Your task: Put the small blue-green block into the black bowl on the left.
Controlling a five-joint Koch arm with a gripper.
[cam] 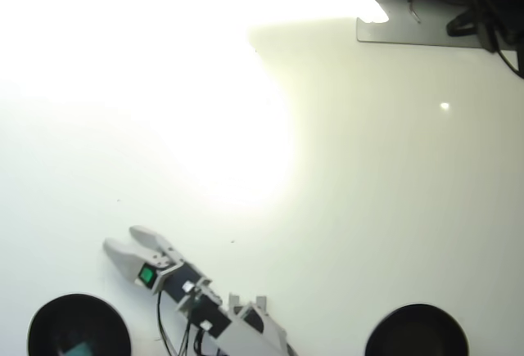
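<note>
My fingers [117, 239] slightly parted, empty, above the worktop [344, 209]; blue-green block [78, 348] lies in black bowl [49, 323], well apart.

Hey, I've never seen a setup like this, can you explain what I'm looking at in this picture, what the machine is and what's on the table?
This is one picture from a camera looking straight down at a white table. The grey and black thing at the bottom is a small robot arm. Its pincer has two fingers, spread open with nothing between them. Two round black bowls sit at the bottom edge. The black bowl on the left of the picture holds a small blue-green block; the other bowl looks empty. Strong glare washes out the upper left.
</note>
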